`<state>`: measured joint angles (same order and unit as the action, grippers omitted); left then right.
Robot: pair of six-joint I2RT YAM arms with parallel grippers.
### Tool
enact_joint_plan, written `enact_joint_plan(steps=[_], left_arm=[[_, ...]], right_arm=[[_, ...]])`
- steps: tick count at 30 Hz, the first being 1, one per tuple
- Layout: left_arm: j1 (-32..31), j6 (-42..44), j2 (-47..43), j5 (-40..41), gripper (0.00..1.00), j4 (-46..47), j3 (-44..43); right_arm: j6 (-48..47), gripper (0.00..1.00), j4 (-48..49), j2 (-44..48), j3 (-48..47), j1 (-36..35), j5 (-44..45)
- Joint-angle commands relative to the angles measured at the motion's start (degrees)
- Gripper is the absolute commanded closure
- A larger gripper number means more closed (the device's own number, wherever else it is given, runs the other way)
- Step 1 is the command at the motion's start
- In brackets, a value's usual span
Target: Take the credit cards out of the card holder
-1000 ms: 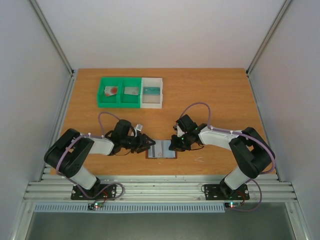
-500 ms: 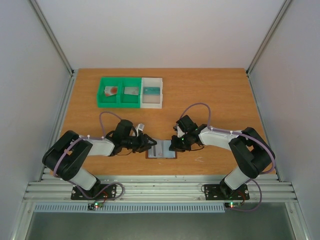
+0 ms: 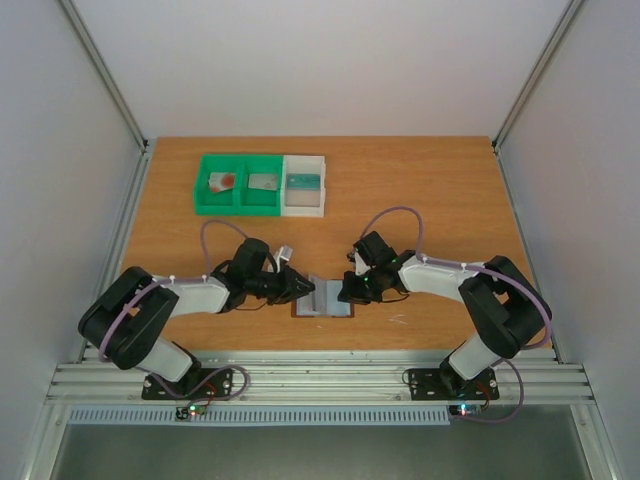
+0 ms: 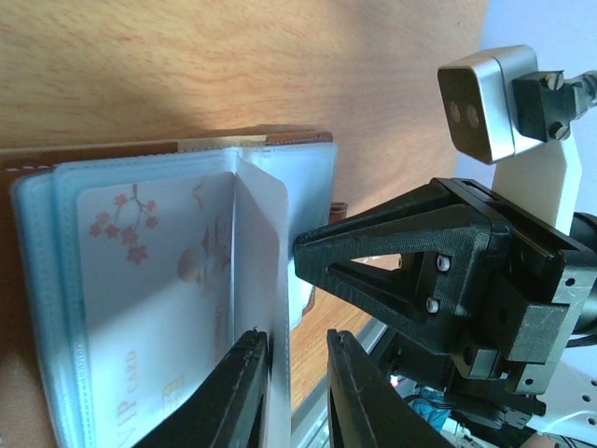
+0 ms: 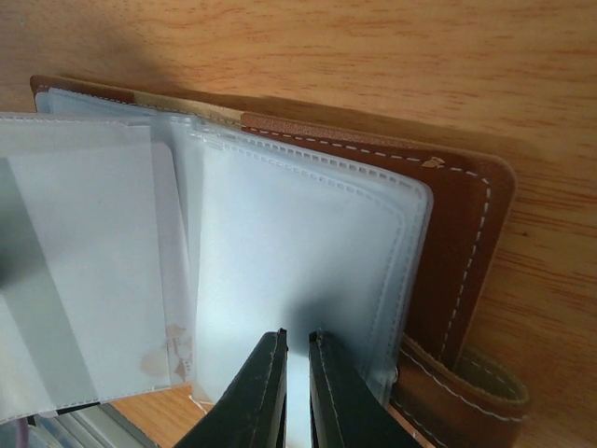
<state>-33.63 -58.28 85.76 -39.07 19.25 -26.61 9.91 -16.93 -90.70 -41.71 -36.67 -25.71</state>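
The brown card holder [image 3: 322, 301] lies open near the table's front edge, its clear sleeves fanned out. In the left wrist view a whitish credit card [image 4: 140, 280] with pink blossoms sits in a sleeve over the brown leather [image 4: 298, 140]. One sleeve page [image 4: 259, 243] stands upright between the open jaws of my left gripper [image 4: 297, 336], against one finger. My left gripper [image 3: 305, 290] is at the holder's left side. My right gripper [image 3: 346, 292] is at its right side. Its nearly closed tips [image 5: 297, 336] rest on a flat clear sleeve [image 5: 308, 224] over the leather [image 5: 457, 233].
A green two-compartment bin [image 3: 238, 203] and a white bin [image 3: 304, 207] stand at the back left, each compartment holding a card or small item. My right gripper's black body [image 4: 420, 271] is close in front of my left fingers.
My left arm has risen slightly, keeping its gripper at the card holder's left half. My right arm has stayed nearly still.
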Motion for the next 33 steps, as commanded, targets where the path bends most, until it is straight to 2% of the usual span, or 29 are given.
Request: enact_joint_plan(steps=[1, 8, 15, 27, 31, 33], left_arm=[[-1.29, -0.64, 1.10, 0.33, 0.80, 3.33, -1.47], [-4.47, -3.58, 3.67, 0.05, 0.71, 7.88, -3.22], [-6.11, -5.52, 5.63, 0.76, 0.69, 10.88, -4.06], [-6.65, -3.66, 7.26, 1.67, 0.66, 7.63, -7.03], [-6.67, 0.50, 7.94, 3.52, 0.65, -0.24, -10.66], [-6.71, 1.44, 7.34, 4.26, 0.65, -0.52, -10.94]], right_arm=[[0.14, 0.91, 0.74, 1.67, 0.98, -0.34, 0.10], [-1.06, 0.88, 0.08, 2.62, 0.45, -0.27, 2.37], [-3.30, 0.82, -5.20, 9.79, 0.06, 0.70, 9.32], [-2.61, 0.78, -9.80, 18.13, 0.11, 0.70, 12.20], [-3.12, 0.76, -11.24, 18.98, -1.18, 0.63, 12.89], [-3.22, 0.75, -11.82, 19.50, -1.79, 0.64, 13.06]])
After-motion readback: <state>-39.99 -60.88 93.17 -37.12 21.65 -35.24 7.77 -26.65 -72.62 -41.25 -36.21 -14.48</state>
